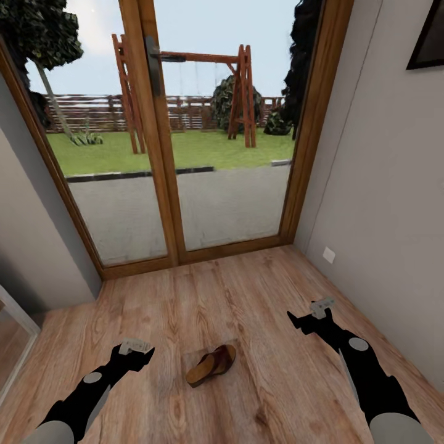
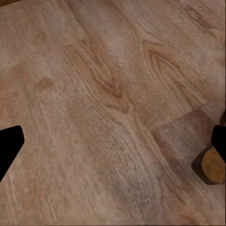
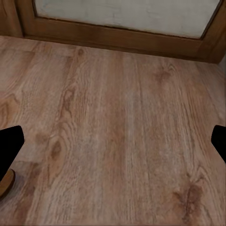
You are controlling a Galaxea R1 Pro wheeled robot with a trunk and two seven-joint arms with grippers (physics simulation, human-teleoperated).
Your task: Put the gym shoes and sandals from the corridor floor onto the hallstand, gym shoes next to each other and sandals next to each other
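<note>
Left gripper (image 1: pixel 137 351) hangs low over the corridor floor (image 1: pixel 259 290), empty. Its wrist view shows the two fingertips at opposite edges with bare planks between, so the jaws are spread wide. Nothing is touching them.

Just to the inner side of that gripper, and slightly nearer the robot, a sandal (image 1: pixel 211 365) lies on the planks. It looks upright on its sole, tan footbed facing up and the dark strap crossing over the top; I can't tell whether it's one sandal or two stacked. Its rounded brown end pokes into the left wrist view (image 2: pixel 213 165), right beside one fingertip. My read: the left arm is lined up for this pick, open wide because the sandal is broad.

Right gripper (image 1: pixel 310 319) is farther out from the sandal and a bit further forward, toward the glass door (image 1: pixel 203 123). It's also empty and spread wide: fingertips at both edges of its wrist view, floor between. A sliver of the sandal (image 3: pixel 5 184) sits next to one fingertip. It's probably just parked clear of the pick.

Gym shoes and hallstand: can't place them from here.
</note>
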